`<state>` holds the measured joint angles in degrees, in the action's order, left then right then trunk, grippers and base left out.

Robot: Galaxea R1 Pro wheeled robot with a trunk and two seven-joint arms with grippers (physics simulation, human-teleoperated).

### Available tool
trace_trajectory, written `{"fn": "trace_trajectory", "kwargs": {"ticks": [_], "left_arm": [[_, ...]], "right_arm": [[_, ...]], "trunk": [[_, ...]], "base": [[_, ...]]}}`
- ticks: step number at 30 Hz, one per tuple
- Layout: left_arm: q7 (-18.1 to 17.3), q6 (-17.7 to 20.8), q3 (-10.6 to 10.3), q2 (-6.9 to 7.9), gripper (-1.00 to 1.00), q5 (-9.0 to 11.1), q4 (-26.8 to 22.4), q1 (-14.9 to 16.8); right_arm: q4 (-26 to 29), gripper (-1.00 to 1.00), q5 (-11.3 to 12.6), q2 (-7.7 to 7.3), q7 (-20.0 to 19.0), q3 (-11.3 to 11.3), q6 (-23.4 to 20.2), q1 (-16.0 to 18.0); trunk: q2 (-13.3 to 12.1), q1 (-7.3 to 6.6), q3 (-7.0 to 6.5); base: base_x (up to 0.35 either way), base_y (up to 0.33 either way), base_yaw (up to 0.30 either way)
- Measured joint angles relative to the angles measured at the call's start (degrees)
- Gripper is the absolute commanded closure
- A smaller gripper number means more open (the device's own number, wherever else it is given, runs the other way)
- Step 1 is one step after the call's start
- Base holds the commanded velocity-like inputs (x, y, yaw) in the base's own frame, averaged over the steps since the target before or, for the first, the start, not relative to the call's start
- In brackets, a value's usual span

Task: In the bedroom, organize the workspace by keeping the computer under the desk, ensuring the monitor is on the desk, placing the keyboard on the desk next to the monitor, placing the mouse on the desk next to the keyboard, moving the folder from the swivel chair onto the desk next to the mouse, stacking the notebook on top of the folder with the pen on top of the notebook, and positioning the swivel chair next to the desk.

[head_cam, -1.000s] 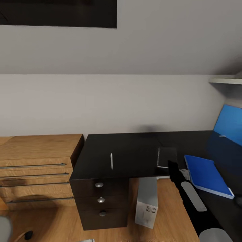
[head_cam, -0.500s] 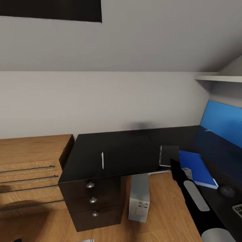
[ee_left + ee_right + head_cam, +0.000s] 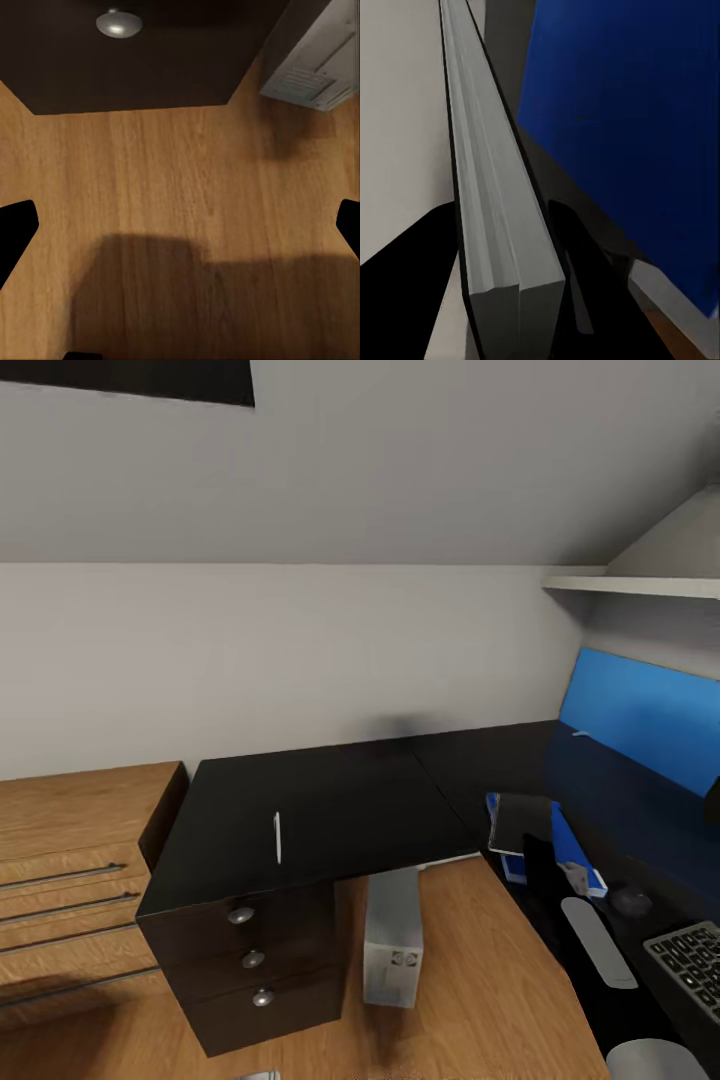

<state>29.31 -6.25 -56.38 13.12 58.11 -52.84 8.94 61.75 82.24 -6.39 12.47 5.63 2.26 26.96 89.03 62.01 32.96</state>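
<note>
The glossy black desk [image 3: 340, 800] stands against the wall, with the thin white pen [image 3: 277, 838] lying on its left wing. Under it stands the light grey computer [image 3: 392, 945], whose corner [image 3: 319, 60] also shows in the left wrist view. My right gripper [image 3: 532, 848] is shut on the grey notebook [image 3: 520, 823], seen edge-on [image 3: 491, 195] from the wrist, and holds it over the blue folder [image 3: 572, 838]. Mouse [image 3: 630, 900] and keyboard [image 3: 690, 968] lie at the right in front of the blue wall panel. My left gripper [image 3: 180, 225] hangs open above the wood floor.
A light wood cabinet [image 3: 70, 860] adjoins the desk's left end. The desk's drawers with silver knobs [image 3: 252, 958] face me, one knob [image 3: 118, 22] close to the left gripper. A white shelf [image 3: 640, 586] juts out under the sloped ceiling at upper right.
The head view has swung to the right, bringing the mouse and keyboard into view. The right gripper has carried the notebook rightward until it overlaps the folder.
</note>
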Motion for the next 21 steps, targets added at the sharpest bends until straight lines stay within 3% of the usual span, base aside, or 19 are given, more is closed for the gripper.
{"fn": "trace_trajectory", "kwargs": {"ticks": [11,21], "left_arm": [[-0.01,0.0,-0.01,0.0,-1.0,-0.03,0.0,-0.02],[-0.02,-0.02,-0.06,0.0,-1.0,-0.09,0.0,0.0]], "right_arm": [[-0.06,1.0,-0.19,0.0,0.1,0.39,0.2,0.0],[-0.09,1.0,-0.28,-0.06,0.01,0.4,0.1,0.01]], "trunk": [[0.0,0.0,0.84],[0.0,-0.01,0.99]], "base": [[0.002,0.0,-0.149],[0.149,-0.085,-0.018]]}}
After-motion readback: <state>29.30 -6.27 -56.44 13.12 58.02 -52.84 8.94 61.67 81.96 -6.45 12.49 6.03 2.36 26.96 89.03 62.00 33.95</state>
